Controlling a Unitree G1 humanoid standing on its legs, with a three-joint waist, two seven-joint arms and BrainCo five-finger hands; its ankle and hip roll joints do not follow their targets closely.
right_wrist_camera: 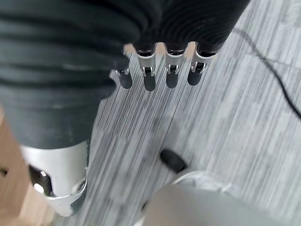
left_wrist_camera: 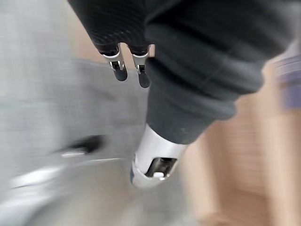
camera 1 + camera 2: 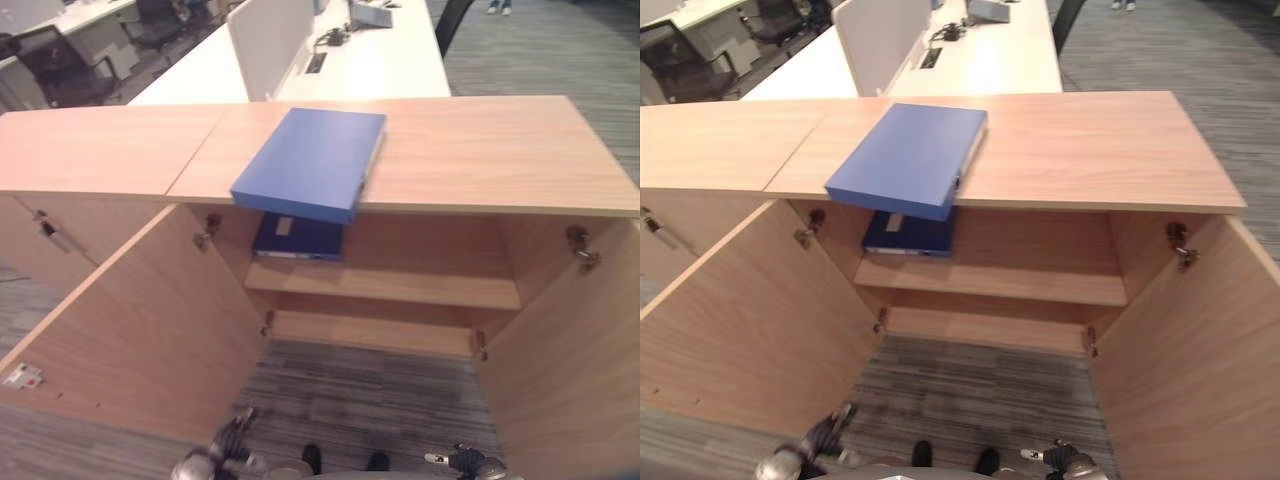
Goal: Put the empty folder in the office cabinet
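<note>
Standing over the office cabinet [image 3: 480, 160], I see its long wooden top run from left to right, with both doors swung wide toward me: the left door [image 3: 130, 320] and the right door [image 3: 570, 350] flank an open compartment with one shelf [image 3: 400, 285] across it. Beyond the cabinet, farther off, are a white desk [image 3: 380, 65] with an upright divider panel [image 3: 265, 40] and a dark office chair [image 3: 60, 65] at the far left. The blue folder [image 3: 312, 160] lies flat on the cabinet top, left of centre, its near edge jutting just past the front lip. Right below it a darker blue folder [image 3: 298, 238] rests on the left end of the shelf. Grey carpet [image 3: 360, 395] covers the floor between the doors. My left hand [image 3: 228, 445] hangs low near the left door, fingers straight and relaxed, holding nothing. My right hand [image 1: 160, 75] hangs low on the right over the carpet, fingers straight, empty too.
</note>
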